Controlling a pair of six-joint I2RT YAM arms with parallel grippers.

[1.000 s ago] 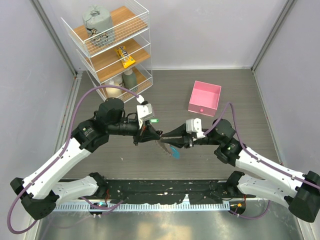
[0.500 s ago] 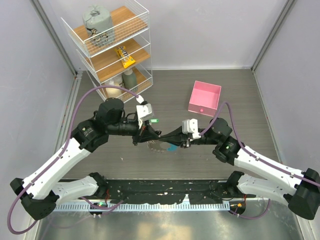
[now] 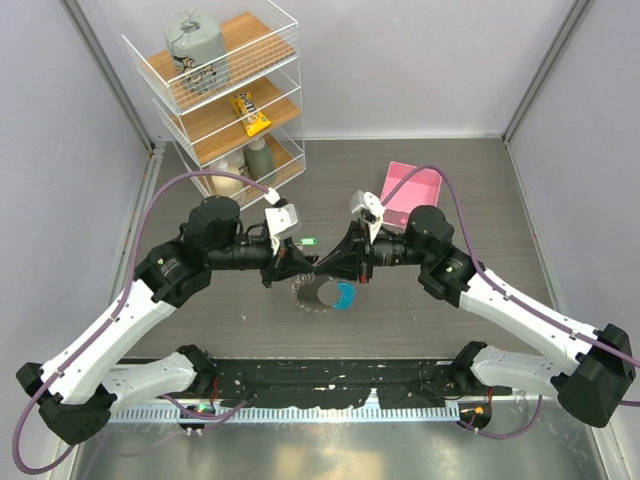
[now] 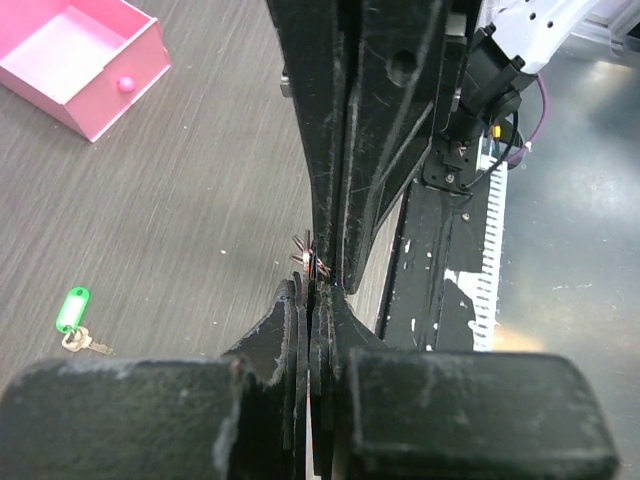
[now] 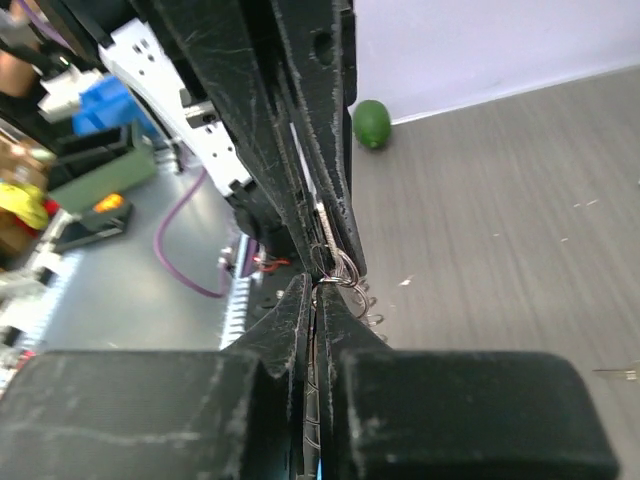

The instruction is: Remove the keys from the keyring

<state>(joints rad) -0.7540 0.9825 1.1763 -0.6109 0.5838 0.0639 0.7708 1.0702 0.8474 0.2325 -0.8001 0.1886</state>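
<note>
Black right end effector (image 3: 323,269) rotated, keyring (image 3: 343,297) clamped

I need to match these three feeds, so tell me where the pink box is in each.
Top external: the pink box is right of centre, toward the far wall.
Left wrist: upper left corner, open side up.
Right wrist: not in it.
Shared landmark: the keyring, centre of the top view and mid-frame in both wrist views.

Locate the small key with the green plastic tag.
Top view: the green-tagged key lies on the table just beyond the left gripper, left of the pink box.
</note>
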